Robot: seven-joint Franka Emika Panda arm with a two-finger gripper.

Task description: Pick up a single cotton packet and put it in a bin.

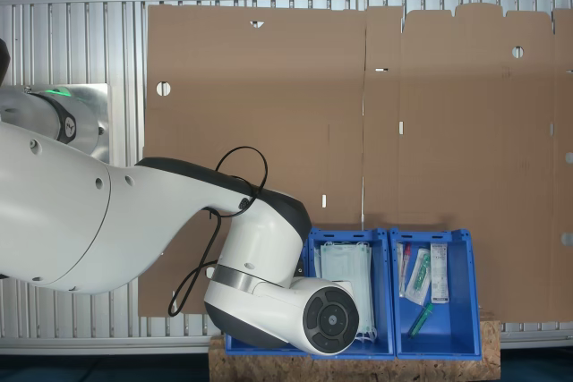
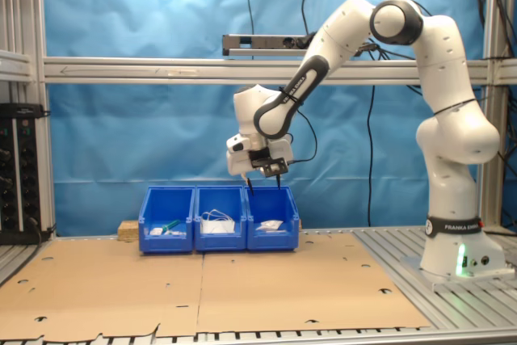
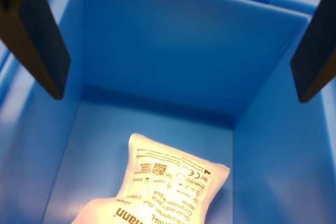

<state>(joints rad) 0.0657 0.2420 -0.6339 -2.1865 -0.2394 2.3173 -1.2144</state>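
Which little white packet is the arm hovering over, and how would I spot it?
Find the three blue bins in the second exterior view. The packet lies in the bin at the row's right end, below the open gripper. It is flat and white, with dark print.
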